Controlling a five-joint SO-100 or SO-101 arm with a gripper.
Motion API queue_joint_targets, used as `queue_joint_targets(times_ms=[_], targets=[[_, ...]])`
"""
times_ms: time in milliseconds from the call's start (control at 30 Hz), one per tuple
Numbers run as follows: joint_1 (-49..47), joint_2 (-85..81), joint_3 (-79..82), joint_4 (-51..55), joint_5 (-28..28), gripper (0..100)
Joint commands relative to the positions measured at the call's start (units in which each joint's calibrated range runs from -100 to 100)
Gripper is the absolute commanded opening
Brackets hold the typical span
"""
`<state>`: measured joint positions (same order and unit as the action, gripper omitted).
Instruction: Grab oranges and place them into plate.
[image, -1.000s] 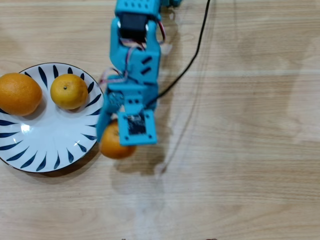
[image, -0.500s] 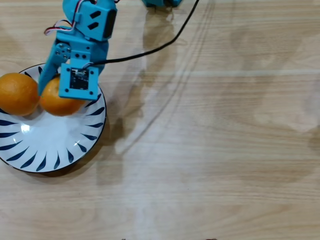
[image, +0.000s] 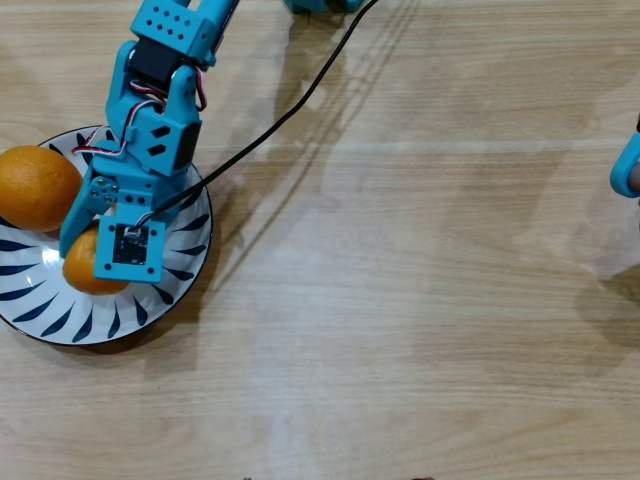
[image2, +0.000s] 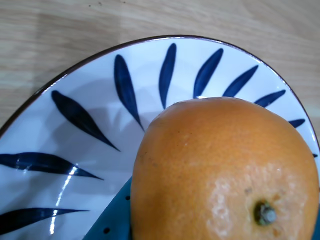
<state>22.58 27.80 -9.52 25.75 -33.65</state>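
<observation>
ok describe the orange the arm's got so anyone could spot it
Find the white plate with blue leaf strokes at the overhead view's left edge. An orange sits over it, half hidden beneath the blue gripper. The other visible orange lies uncovered at the plate's upper left rim.

the plate (image: 170, 285) – white, dark blue leaf strokes – lies under the gripper (image: 85, 262), which clasps one orange (image: 80, 272) over it; a larger orange (image: 35, 187) sits just left, on the rim.

My overhead camera looks straight down; my wrist camera sits close, both sharing the plate (image: 180, 262) (image2: 100, 85).
</observation>
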Motion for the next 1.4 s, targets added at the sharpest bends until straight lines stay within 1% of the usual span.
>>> queue_joint_targets(times_ms=[0, 67, 167, 200, 300, 433, 467, 533, 633, 700, 733, 800, 867, 933, 1033, 1167, 1267, 1333, 1367], targets=[[0.72, -1.09, -5.38, -1.39, 0.03, 20], [0.72, -1.09, -5.38, -1.39, -0.28, 25], [0.64, -1.09, -5.10, -1.22, -0.28, 40], [0.64, -1.09, -5.10, -0.61, -0.28, 43], [0.72, -1.18, -5.74, 2.05, -0.28, 44], [0.72, -3.21, -4.74, 2.74, -0.28, 43], [0.72, -4.39, -4.11, 4.29, -0.28, 42], [0.48, -7.94, -2.93, 7.89, -0.28, 36], [-0.49, -15.38, 2.05, 11.85, 0.30, 18], [-1.94, -21.29, 8.66, 11.85, 1.34, 4], [-3.07, -24.68, 12.82, 11.76, 2.49, 1], [-5.16, -31.78, 21.15, 9.87, 4.95, 4], [-7.74, -39.22, 30.66, 6.69, 7.09, 2], [-10.73, -47.25, 41.34, 2.48, 8.82, 2], [-16.45, -60.35, 58.54, -7.58, 11.80, 2], [-23.95, -78.27, 80.27, -21.16, 17.81, 2], [-27.58, -91.62, 91.68, -25.02, 21.88, 2], [-30.00, -99.99, 98.38, -24.68, 25.07, 2], [-30.89, -104.22, 102.00, -24.34, 25.75, 2]])
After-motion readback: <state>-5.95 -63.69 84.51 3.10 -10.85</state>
